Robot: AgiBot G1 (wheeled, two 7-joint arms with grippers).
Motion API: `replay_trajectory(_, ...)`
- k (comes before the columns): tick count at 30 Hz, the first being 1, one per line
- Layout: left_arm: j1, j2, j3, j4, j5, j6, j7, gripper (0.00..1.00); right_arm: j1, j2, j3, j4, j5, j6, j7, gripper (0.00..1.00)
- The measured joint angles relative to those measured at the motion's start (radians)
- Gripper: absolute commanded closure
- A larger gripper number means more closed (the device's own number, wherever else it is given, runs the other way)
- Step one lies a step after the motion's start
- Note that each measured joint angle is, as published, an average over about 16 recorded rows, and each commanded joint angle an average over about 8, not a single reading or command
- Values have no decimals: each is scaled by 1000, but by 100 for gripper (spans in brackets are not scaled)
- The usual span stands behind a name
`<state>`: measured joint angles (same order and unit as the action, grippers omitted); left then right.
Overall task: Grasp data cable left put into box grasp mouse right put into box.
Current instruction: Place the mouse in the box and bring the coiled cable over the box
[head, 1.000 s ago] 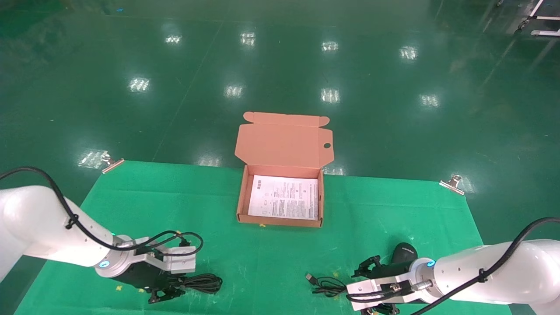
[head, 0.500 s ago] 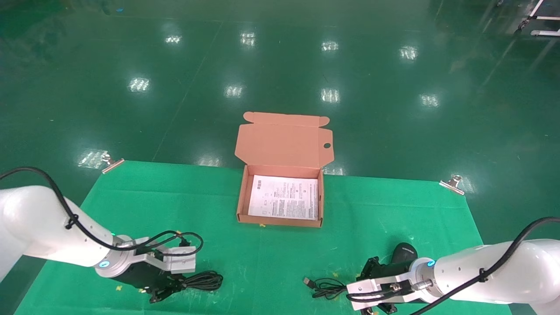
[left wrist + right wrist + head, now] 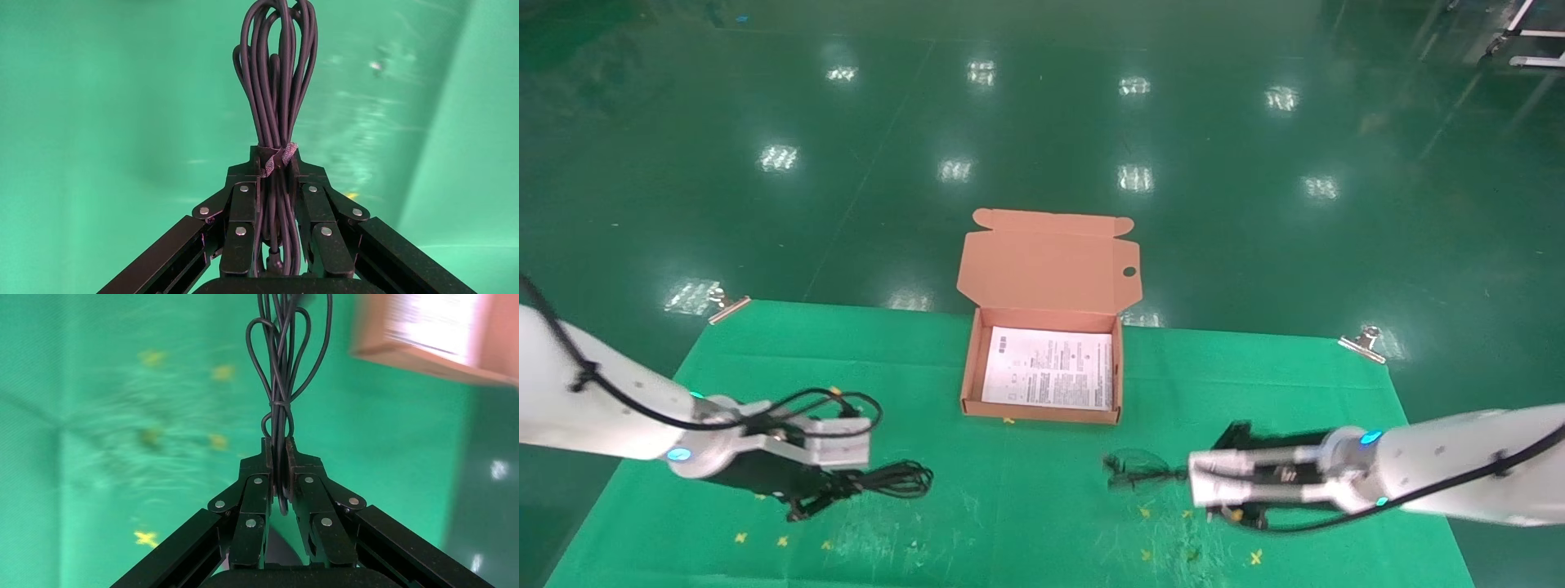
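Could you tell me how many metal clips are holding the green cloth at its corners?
2: one clip at the far left corner and one clip at the far right corner; the near corners lie out of view.

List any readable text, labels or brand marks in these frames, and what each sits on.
Nothing can be quoted here.
Printed sheet lying in the box: lines of print and small figures, too small to read.
Box lid, data cable, mouse cord, left gripper, right gripper: no markings visible.
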<state>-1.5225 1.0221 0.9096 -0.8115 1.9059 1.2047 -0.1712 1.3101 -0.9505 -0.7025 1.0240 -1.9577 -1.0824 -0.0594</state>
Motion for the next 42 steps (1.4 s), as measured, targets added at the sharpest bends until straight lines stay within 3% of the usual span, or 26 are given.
replay_trajectory(8,-46,-78,-36,-227,26,-27,-76,100,99,41,88,33,69,32,63,100)
replay_trajectory(16,-102,-86,-58,-353,93,-92,-110,100,227,-10,144,9,124,79,42,100)
replay_trajectory(31,-203,25,-68,-266,212,-242,-78,100,408,-206,189,-199,233,146,-136,100)
replay_trajectory(42,-235,53,-74,-211,224,-276,-63,100,446,-252,203,-275,278,143,-201,100)
